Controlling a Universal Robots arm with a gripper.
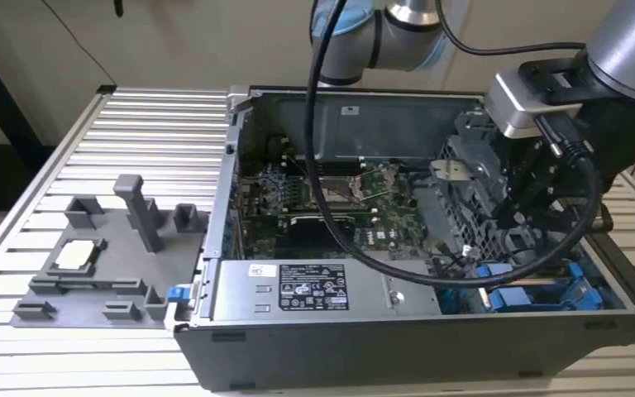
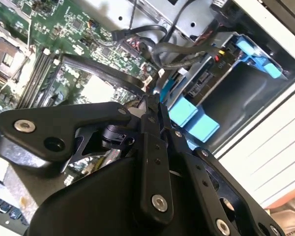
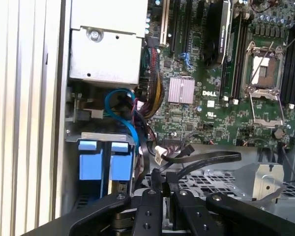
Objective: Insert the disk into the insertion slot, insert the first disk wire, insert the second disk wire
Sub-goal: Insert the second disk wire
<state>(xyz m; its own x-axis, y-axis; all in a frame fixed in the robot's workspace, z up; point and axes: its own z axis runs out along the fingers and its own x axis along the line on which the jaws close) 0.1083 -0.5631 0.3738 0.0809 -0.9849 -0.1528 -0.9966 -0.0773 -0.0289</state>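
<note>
First wrist view showed the disk (image 3: 101,162) with its blue frame already sitting in the insertion slot (image 3: 73,135) at the case's corner. Black cables (image 3: 196,160) and a blue wire (image 3: 123,110) crowded around it, and the hand (image 3: 166,189), fingers pinched together, hung just beside it.

Printed matter noted, none transcribed. A black rating label (image 1: 313,286) with dense print and certification marks sits on the power supply housing (image 1: 295,310). White lettering is visible on the motherboard (image 3: 206,93) beside the heatsink (image 3: 181,90).
</note>
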